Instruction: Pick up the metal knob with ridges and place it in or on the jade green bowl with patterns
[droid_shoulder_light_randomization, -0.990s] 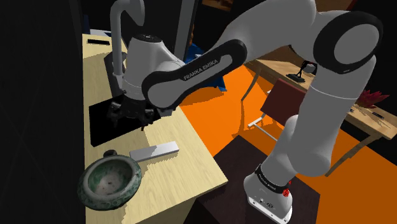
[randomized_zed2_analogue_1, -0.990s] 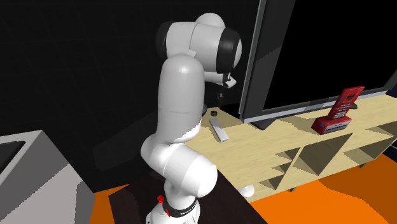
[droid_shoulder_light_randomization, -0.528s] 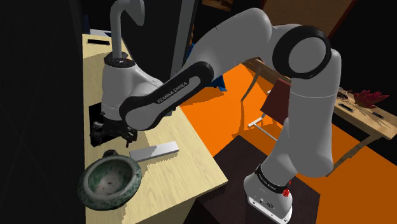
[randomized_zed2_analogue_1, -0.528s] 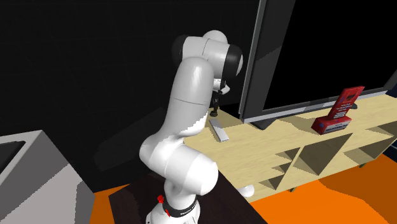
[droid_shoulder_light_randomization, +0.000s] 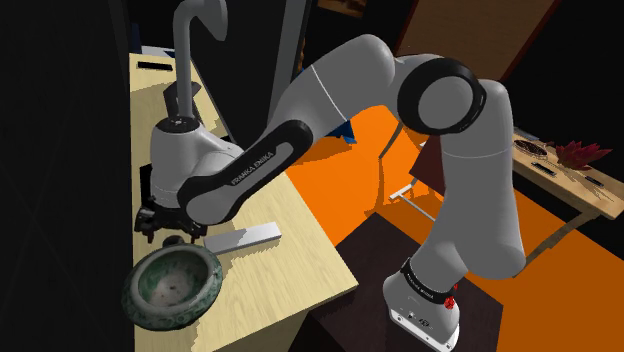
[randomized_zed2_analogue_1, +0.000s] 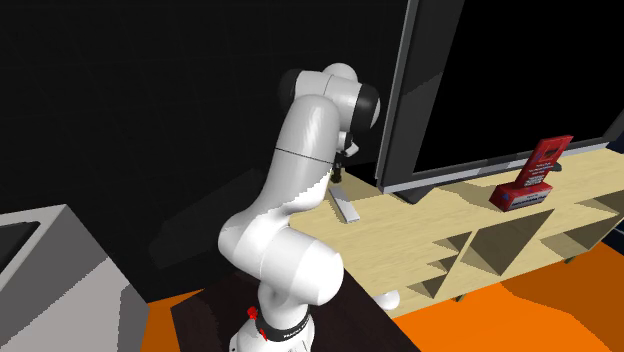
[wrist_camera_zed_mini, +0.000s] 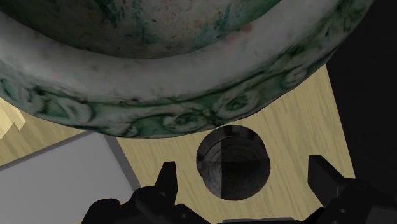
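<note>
Right now the gripper (wrist_camera_zed_mini: 242, 167) hangs low over the pale wooden top (wrist_camera_zed_mini: 299, 127) with its two black fingers spread wide and nothing clasped. The knob (wrist_camera_zed_mini: 233, 161), a dark round piece with ringed ridges on its upper face, stands on the wood between them, touched by neither and a little nearer one finger than the other. It stands just beside the outer wall of the patterned green bowl (wrist_camera_zed_mini: 159, 105); whether the two touch I cannot tell. In the shoulder view the gripper (droid_shoulder_light_randomization: 163, 224) sits just above the bowl (droid_shoulder_light_randomization: 172, 285), with a flat grey slab (droid_shoulder_light_randomization: 243, 237) lying close by on the same top. To do the grasp well, I would first nudge the hand sideways until the knob is centred, then drop straight down so the pads meet its ridged side low. The fingers seem to close along a line running past the bowl wall, which suits, though the one nearest the slab has little room and could land on its edge. Squeeze gently, since a round ridged piece may twist out, then lift clear of the rim before the short carry over the bowl
</note>
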